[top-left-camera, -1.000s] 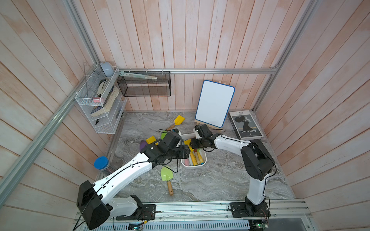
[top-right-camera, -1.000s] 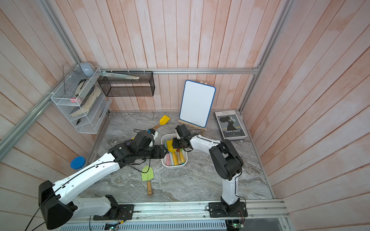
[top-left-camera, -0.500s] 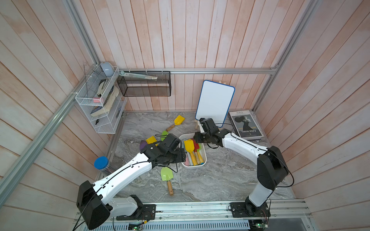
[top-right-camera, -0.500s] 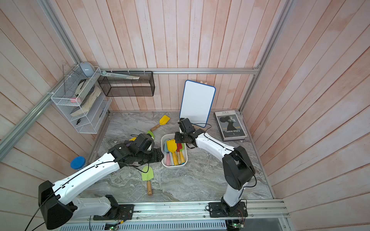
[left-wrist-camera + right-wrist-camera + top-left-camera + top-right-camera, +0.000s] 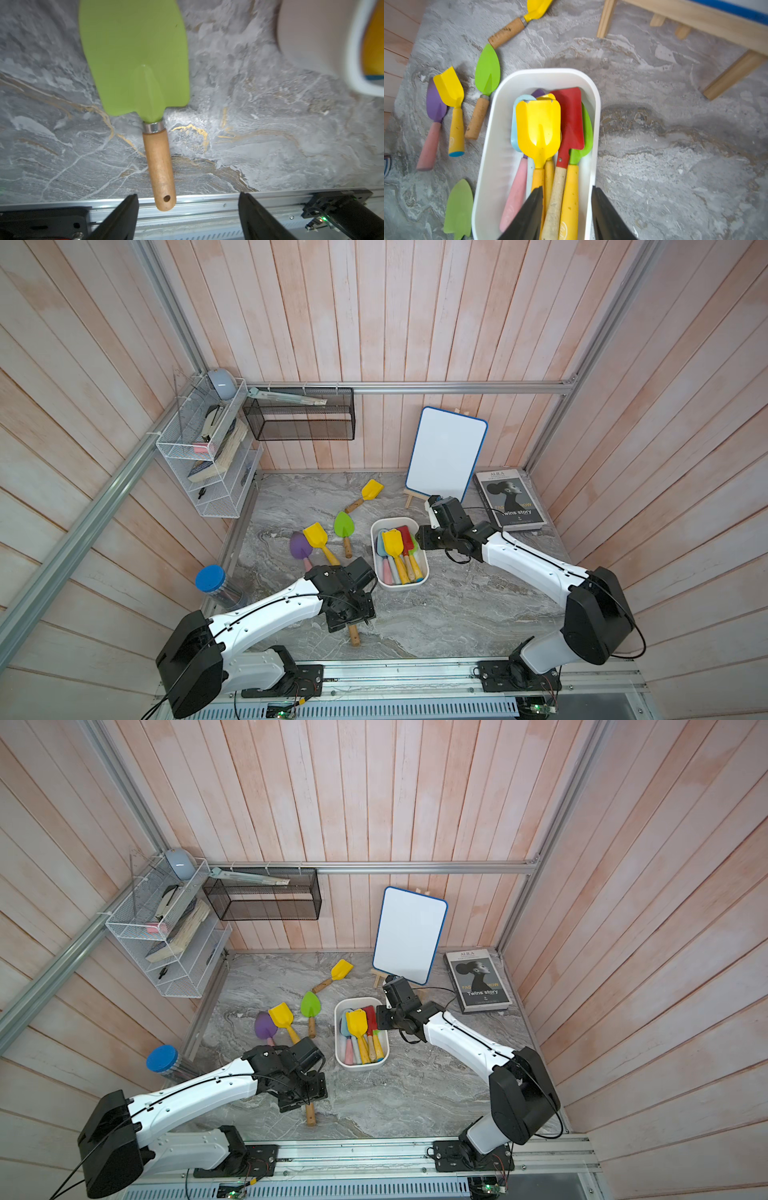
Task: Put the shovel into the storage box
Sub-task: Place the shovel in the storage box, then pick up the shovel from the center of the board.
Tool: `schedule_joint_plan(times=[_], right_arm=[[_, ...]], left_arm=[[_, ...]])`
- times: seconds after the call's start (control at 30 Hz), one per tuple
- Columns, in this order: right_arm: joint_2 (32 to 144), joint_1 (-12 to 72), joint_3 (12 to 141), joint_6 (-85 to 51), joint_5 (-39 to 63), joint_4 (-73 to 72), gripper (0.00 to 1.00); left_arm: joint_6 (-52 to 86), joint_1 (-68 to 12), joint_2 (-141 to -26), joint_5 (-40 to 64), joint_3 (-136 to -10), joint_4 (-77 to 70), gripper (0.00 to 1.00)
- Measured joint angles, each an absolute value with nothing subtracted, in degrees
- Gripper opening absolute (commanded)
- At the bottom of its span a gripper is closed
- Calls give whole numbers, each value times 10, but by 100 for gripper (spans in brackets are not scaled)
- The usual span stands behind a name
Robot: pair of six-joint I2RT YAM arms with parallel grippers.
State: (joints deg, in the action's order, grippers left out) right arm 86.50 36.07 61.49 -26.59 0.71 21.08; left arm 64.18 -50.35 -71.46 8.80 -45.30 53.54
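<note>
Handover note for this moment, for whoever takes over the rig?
Left gripper: open, over the green shovel by the front rail, not gripping.
Right gripper: half-open, empty, above the storage box.
Done: several shovels lie in the box.
To do: that green shovel, plus far yellow shovel, second green shovel, near yellow shovel, purple shovel.
</note>
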Motion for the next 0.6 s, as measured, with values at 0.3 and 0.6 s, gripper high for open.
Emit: schedule_joint_plan(times=[0.3,0.6], right_arm=[[828,361,570,-276,7,206,33],[810,361,553,-287,7,193,28]], left_arm=[[684,-513,-725,92,-421,496,77],[701,-522,-772,89,-410,472,68]])
